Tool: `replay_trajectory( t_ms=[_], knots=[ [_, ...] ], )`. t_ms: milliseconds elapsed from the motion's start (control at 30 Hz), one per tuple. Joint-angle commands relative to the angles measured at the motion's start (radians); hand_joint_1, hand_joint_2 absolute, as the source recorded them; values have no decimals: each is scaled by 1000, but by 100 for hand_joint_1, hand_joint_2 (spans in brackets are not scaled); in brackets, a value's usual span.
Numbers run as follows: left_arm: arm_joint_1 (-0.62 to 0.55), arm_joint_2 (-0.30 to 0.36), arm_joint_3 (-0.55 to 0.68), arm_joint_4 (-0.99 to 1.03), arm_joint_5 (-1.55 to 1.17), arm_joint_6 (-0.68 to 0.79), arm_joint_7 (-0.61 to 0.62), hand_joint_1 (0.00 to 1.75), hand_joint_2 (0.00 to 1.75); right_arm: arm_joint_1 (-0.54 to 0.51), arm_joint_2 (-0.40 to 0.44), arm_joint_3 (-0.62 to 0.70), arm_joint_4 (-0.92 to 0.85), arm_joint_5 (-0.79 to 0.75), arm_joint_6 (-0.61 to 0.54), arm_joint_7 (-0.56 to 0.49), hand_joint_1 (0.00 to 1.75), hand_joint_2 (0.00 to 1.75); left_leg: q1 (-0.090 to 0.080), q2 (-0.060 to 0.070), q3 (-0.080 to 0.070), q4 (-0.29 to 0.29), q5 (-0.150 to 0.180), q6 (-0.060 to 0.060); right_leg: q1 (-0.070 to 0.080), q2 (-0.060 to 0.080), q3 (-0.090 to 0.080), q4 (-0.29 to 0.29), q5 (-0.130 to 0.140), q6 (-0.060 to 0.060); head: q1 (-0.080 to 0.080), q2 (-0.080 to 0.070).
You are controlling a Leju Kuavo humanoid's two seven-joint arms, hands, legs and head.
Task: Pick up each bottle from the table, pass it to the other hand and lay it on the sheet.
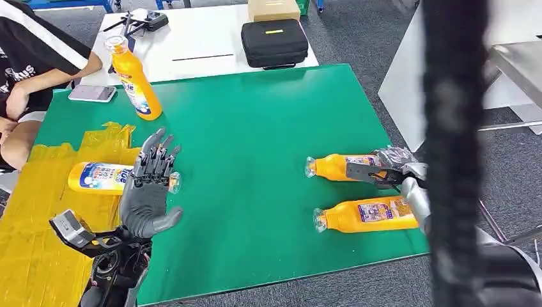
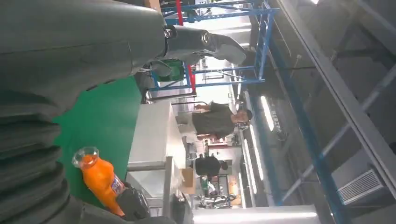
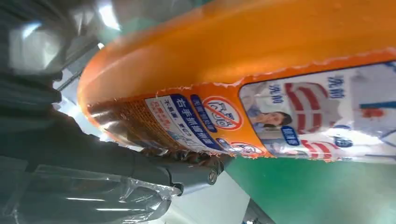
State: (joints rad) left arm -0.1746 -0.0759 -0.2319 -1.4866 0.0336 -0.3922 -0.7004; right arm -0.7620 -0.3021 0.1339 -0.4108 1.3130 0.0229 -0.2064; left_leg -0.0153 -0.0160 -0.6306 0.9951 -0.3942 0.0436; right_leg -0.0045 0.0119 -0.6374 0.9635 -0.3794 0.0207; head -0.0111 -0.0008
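Several orange bottles with blue-and-white labels are on the table. One lies on the yellow sheet point(image 1: 38, 243) at the left point(image 1: 96, 177). Another stands tilted point(image 1: 135, 80) at the back of the green mat point(image 1: 255, 128). Two lie at the right: a far one point(image 1: 339, 166) and a near one point(image 1: 365, 214). My right hand point(image 1: 387, 171) grips the far one at its base, and its label shows up close in the right wrist view point(image 3: 243, 84). My left hand point(image 1: 150, 188) is open, fingers spread upward, beside the sheet. The left wrist view shows the gripped bottle point(image 2: 100, 179).
A person's arm point(image 1: 38, 70) rests at the table's back left, next to a phone point(image 1: 92, 93). A white table behind holds a black case point(image 1: 275, 41), a cardboard box point(image 1: 273, 7) and a controller point(image 1: 144, 20). A dark blurred strap point(image 1: 454, 153) hangs close to the camera.
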Motion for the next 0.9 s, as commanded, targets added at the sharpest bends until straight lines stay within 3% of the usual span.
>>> replay_trajectory(
  t_ms=[33, 67, 100, 167, 233, 300, 533, 600, 700, 733, 800, 900],
  knots=[
    [-15, -5, 14, 54, 1, 4, 2, 0, 175, -15, 20, -7, 86, -1, -12, 0, 175, 175, 1, 0, 6, 0, -2, -3, 1, -2, 7, -1, -3, -1, 0, 0],
    [-12, -5, 14, 51, 2, 4, 2, 0, 175, -14, 21, -6, 84, -1, -17, 2, 175, 175, 1, 0, 7, 0, -3, -4, 1, -2, 8, 0, -3, -1, 0, 0],
    [8, -3, 18, 36, -1, 11, 2, 0, 175, -2, 33, -12, 63, -3, -127, 40, 175, 175, 1, 0, 5, -1, -2, -3, 1, -1, 5, -1, -1, 0, -1, 0],
    [14, -8, 23, 38, -11, 24, 2, 0, 175, 6, 56, -43, 43, -35, -235, 49, 175, 175, 1, 2, 7, -1, -3, -3, 1, 0, 7, -1, -2, -1, -1, 0],
    [14, -9, 22, 43, -25, 38, 2, 0, 175, 10, 73, -63, 26, -59, -282, 45, 175, 175, 1, 3, 8, 0, -4, -4, 1, 1, 8, -1, -3, -1, 0, 0],
    [10, -4, 12, 65, -76, 81, 2, 0, 175, 40, 122, -161, -37, -201, -375, -32, 175, 175, 0, 3, 4, 0, -2, -3, 0, 1, 4, 0, -2, -1, -1, 0],
    [4, -4, 7, 70, -105, 103, 4, 0, 175, 64, 145, -172, -80, -243, -405, -48, 175, 175, 1, 3, 7, 0, -4, -4, 1, 0, 7, 1, -3, -1, -1, 0],
    [-16, -2, -5, 81, -122, 111, 19, 0, 175, 82, 181, -193, -133, -315, -466, -101, 175, 175, 1, 0, 3, 0, -2, -2, 1, -1, 4, 0, -1, -1, 0, 0],
    [-31, 1, -23, 98, -113, 105, 37, 0, 175, 134, 236, -211, -266, -502, -466, -173, 175, 175, 1, 5, 11, 2, -7, -6, 1, 2, 11, 2, -6, -1, 0, 0],
    [-32, 0, -25, 103, -103, 98, 42, 0, 175, 149, 245, -210, -301, -541, -459, -185, 175, 175, 1, 3, 4, 0, -2, -3, 1, 2, 4, 0, -1, -1, -1, 0],
    [-41, 0, -38, 131, -93, 89, 56, 0, 175, 193, 268, -199, -404, -640, -418, -200, 175, 175, 1, 3, 5, -1, -3, -3, 1, 1, 5, 0, -2, -1, 0, 0],
    [-85, 4, -68, 194, -82, 81, 90, 0, 175, 239, 294, -178, -512, -877, -233, -253, 175, 175, 1, 0, 5, -1, -2, -4, 1, -2, 5, 0, -3, -1, -1, 0]
  ],
)
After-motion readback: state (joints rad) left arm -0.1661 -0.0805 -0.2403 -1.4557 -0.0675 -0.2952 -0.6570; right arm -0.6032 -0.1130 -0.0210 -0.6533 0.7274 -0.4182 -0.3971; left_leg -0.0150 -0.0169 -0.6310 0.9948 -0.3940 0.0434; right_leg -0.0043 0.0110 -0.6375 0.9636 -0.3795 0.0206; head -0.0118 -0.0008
